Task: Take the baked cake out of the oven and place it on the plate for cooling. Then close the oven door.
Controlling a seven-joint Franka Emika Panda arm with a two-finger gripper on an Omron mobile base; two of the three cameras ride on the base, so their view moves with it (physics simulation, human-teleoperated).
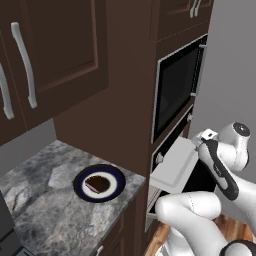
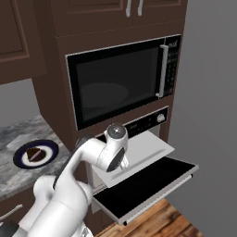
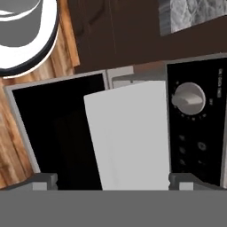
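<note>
One baked cake point(image 1: 95, 185) slice sits on the plate point(image 1: 116, 178) at lower left of the left base view, on the marble bench point(image 1: 45, 210). Right of it, the oven door point(image 2: 152, 185) hangs open under a pulled-out pale tray point(image 2: 139, 155). With jaws apart, the tool point(image 3: 113, 181) hovers above that tray, holding nothing.

The baked cake point(image 1: 93, 185) is lying on the plate point(image 1: 116, 180) on the counter point(image 1: 45, 205), left of the oven point(image 2: 148, 121). The oven door point(image 2: 152, 183) is hanging open under the microwave point(image 2: 122, 85).
</note>
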